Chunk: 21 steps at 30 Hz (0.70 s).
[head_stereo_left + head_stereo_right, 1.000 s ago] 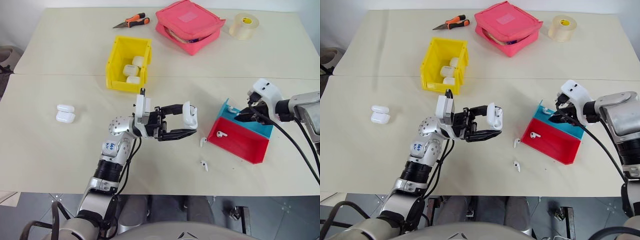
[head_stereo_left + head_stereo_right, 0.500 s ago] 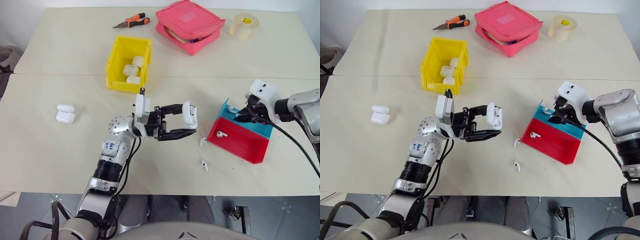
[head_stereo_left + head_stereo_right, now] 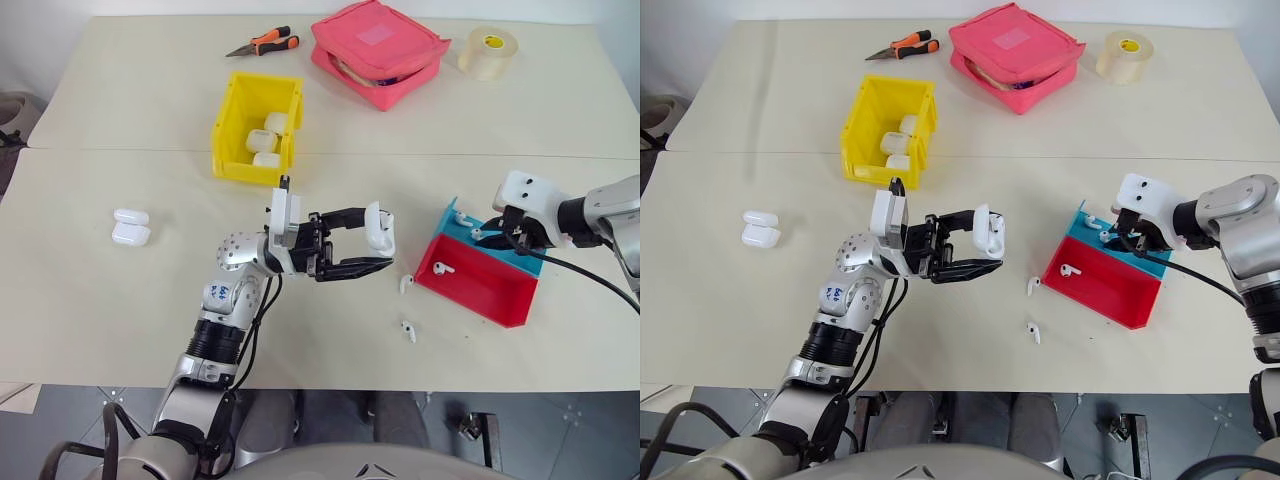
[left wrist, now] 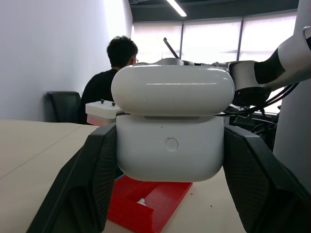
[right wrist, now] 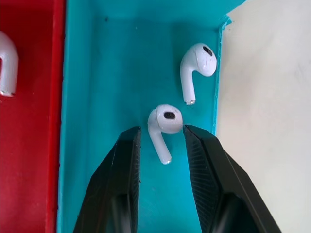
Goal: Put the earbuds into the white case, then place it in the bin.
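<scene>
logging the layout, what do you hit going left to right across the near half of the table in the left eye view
one white case lying open → left gripper shut on the white case → earbud by the tray corner, earbud nearer the table edge → red-and-teal tray → right gripper over the teal part.

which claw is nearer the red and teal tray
Right. The right claw is over the tray's teal half, its fingers on either side of an earbud lying there. The left claw holds the white case above the table, apart from the tray.
</scene>
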Available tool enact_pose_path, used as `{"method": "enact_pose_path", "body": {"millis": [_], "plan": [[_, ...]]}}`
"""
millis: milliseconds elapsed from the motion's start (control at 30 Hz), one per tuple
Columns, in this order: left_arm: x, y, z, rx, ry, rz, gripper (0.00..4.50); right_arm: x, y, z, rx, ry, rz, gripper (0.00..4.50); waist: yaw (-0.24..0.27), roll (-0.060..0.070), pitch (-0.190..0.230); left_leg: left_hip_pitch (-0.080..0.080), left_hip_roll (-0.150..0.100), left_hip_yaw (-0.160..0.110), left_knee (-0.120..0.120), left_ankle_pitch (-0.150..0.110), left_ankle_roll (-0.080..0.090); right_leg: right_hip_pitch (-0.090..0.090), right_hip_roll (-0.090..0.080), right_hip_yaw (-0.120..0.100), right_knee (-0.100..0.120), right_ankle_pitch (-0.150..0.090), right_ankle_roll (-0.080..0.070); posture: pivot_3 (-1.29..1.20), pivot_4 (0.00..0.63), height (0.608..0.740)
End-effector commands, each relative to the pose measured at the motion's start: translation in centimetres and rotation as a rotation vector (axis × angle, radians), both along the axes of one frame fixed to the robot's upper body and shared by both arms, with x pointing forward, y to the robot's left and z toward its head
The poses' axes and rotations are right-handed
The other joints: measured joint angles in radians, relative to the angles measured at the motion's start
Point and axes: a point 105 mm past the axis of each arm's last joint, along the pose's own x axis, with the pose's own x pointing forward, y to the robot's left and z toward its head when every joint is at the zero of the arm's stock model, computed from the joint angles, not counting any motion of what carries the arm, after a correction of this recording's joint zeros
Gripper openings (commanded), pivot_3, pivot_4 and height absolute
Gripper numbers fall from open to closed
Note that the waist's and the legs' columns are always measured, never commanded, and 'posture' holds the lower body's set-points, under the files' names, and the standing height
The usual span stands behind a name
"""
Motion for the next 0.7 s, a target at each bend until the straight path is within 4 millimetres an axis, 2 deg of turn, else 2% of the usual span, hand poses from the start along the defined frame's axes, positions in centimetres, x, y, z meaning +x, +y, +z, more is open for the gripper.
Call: {"method": "enact_pose_path", "body": {"millis": [33, 700], "plan": [[-0.55, 0.03, 1.08, -0.029, -0.04, -0.012, 2.81, 0.15, -0.68, 0.31, -0.015, -0.019, -0.017, 1.44, 0.0, 0.0, 0.0, 0.0, 0.0, 0.0, 0.0, 0.0, 0.0, 0.0, 0.0, 0.0, 0.0, 0.0, 0.0, 0.0, 0.15, 0.74], [-0.47, 0.06, 1.1, -0.027, -0.035, -0.016, 2.81, 0.16, 0.11, -0.2, 0.025, -0.043, -0.001, 1.44, 0.0, 0.0, 0.0, 0.0, 0.0, 0.0, 0.0, 0.0, 0.0, 0.0, 0.0, 0.0, 0.0, 0.0, 0.0, 0.0, 0.15, 0.74]]}}
